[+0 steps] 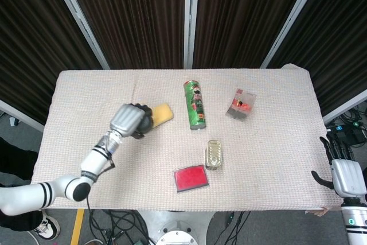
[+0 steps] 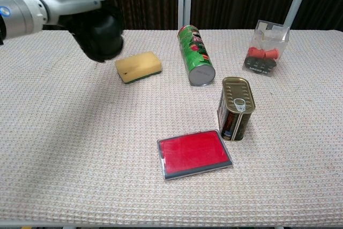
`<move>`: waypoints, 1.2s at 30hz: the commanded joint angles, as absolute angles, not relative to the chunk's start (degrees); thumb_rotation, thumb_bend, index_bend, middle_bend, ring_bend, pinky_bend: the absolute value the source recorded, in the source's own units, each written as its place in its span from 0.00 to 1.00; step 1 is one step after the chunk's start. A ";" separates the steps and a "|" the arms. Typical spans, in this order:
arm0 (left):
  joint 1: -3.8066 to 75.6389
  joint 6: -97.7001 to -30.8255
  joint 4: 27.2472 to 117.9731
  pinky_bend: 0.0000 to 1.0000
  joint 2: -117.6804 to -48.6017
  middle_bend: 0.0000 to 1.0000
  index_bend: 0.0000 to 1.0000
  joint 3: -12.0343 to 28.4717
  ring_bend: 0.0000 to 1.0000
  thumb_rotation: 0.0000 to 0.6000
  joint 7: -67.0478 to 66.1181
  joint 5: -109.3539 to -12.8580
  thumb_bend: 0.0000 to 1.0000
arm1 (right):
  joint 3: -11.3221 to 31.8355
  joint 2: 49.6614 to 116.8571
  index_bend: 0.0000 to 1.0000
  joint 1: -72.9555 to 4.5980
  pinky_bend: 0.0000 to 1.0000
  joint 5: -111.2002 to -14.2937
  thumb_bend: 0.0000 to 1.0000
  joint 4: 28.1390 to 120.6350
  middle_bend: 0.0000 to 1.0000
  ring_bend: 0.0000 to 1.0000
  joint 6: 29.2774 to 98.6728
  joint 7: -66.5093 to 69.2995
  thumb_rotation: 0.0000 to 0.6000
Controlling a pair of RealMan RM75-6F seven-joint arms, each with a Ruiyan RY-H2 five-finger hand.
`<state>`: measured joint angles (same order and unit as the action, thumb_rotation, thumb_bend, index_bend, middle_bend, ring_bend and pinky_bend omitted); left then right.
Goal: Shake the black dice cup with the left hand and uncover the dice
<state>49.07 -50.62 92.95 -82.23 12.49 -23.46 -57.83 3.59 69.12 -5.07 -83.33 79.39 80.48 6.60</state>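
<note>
My left hand (image 2: 72, 4) is wrapped tight around the black dice cup (image 2: 102, 35), holding it up in the air above the table (image 2: 80, 148), near the far left side. I hold it off the cloth so I can shake it and make the dice rattle inside. I cannot see the dice at all, so I think they are hidden in the cup. The cup looks a bit blurry, so I think I am in the middle of the shaking part. The cup hangs just beside the yellow sponge (image 2: 138, 67), and I need to be careful not to bump it when I set the cup down. My right hand (image 1: 347, 173) waits well off at the right edge of the table, holding nothing, with its fingers pointing forward, because this job is only for my left hand. The lifting of the cup to show the dice is not done yet.
</note>
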 commanded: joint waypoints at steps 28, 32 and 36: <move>51.46 -49.86 90.72 0.44 -85.93 0.55 0.48 14.40 0.35 1.00 -15.96 -60.43 0.26 | 3.60 69.70 0.00 -5.26 0.00 -82.49 0.13 78.24 0.00 0.00 79.33 7.11 1.00; 48.88 -51.71 90.38 0.44 -83.89 0.55 0.48 11.63 0.35 1.00 -17.36 -58.53 0.26 | 3.63 69.59 0.00 -5.17 0.00 -82.57 0.13 77.95 0.00 0.00 79.47 7.90 1.00; 43.03 -52.59 88.96 0.44 -75.62 0.55 0.48 8.18 0.35 1.00 -14.34 -56.16 0.26 | 3.45 69.97 0.00 -5.33 0.00 -82.21 0.13 76.97 0.00 0.00 78.41 8.72 1.00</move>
<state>47.53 -51.78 90.14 -82.01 11.00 -16.08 -58.33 3.51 69.85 -5.27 -82.32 77.13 78.63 8.56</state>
